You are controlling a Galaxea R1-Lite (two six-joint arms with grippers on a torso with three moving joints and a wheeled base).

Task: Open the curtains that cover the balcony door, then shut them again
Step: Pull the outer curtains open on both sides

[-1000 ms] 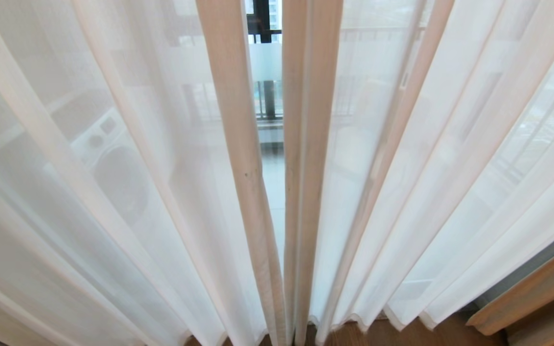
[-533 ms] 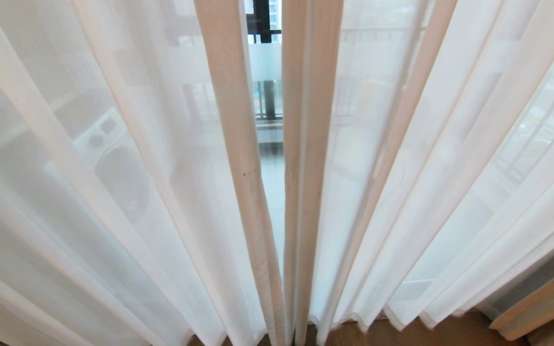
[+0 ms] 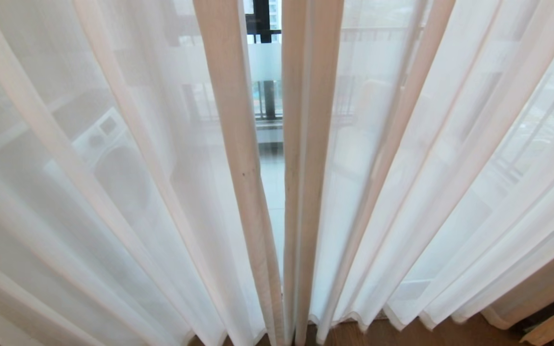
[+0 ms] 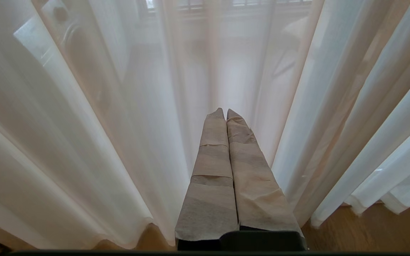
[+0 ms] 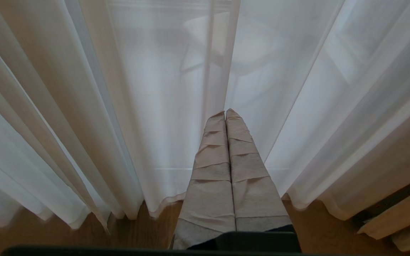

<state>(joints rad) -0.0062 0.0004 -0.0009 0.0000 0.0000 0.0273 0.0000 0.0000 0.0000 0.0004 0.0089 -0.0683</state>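
Down at the lower right of the head view, only the right-hand drape has spread a little: the pale wooden strip point(image 3: 553, 327) now sits further into the corner and more drape hem covers it, so the fabric has shifted, not the camera. You face the curtains point(image 3: 113, 168), thin sheer white pleated drapes with beige folded edges, hanging to the brown wood floor point(image 3: 402, 334) and nearly drawn together. A narrow slit remains between the two beige leading edges, and through it you see the balcony door point(image 3: 265, 62), dark-framed glass crossed by a frosted band.

Neither arm shows in the head view. In its wrist view, your left gripper point(image 4: 225, 113), with fingers wrapped in tan tape, is clenched with nothing between them, tips just short of the sheer folds. Your right gripper point(image 5: 225, 113) is likewise pressed closed and empty, pointing at the folds near the hem.

Opening looks not yet begun. To do it well, spread the fingers before you reach in, aim each gripper at the beige leading edge on its own side of the slit, pinch several layers rather than one sheer fold, then draw outward steadily so the fabric slides along instead of slipping free.
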